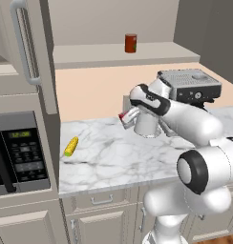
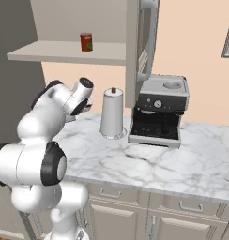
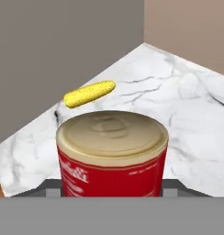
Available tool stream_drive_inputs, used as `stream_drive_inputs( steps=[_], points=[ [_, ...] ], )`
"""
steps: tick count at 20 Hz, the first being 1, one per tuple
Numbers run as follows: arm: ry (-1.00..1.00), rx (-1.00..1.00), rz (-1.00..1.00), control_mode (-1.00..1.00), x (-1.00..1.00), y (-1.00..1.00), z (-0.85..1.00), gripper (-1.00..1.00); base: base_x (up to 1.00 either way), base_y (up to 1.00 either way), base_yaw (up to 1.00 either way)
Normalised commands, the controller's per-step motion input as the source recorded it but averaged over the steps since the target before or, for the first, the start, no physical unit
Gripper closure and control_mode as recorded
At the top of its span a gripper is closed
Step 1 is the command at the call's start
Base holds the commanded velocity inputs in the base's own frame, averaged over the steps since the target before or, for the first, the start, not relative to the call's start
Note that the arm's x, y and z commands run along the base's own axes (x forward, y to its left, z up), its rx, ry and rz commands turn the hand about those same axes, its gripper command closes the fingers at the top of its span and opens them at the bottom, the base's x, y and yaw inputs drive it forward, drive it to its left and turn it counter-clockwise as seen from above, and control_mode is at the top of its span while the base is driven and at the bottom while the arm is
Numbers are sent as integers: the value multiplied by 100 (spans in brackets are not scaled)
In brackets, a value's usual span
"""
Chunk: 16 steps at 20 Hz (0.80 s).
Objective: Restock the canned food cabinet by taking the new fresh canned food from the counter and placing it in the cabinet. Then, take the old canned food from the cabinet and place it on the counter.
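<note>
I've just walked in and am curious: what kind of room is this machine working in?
Most likely a home kitchen: a marble counter with a coffee machine, a built-in microwave, and a can on a wall cabinet shelf.

Legible text: none. Microwave display (image 1: 20, 135): green characters, too small to read. Microwave keypad (image 1: 26, 159): pale button marks, blurred. Red can label (image 3: 111, 176) (seen close in the hand view): faint white lettering, illegible. Coffee machine front (image 2: 157, 103): no readable marking.
</note>
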Motion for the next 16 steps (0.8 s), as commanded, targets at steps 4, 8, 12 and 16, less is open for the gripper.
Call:
stream_drive_inputs(
  steps=[4, 8, 12, 16],
  points=[
    [-3, 28, 33, -100, -5, 43, -90, 100, 0, 0, 0],
    [-10, 0, 19, -100, 18, 56, -63, 100, 0, 0, 0],
    [-5, 6, 16, -100, 7, 16, -78, 100, 0, 0, 0],
    [-10, 19, 10, -100, 0, 0, -77, 100, 0, 0, 0]
  ],
)
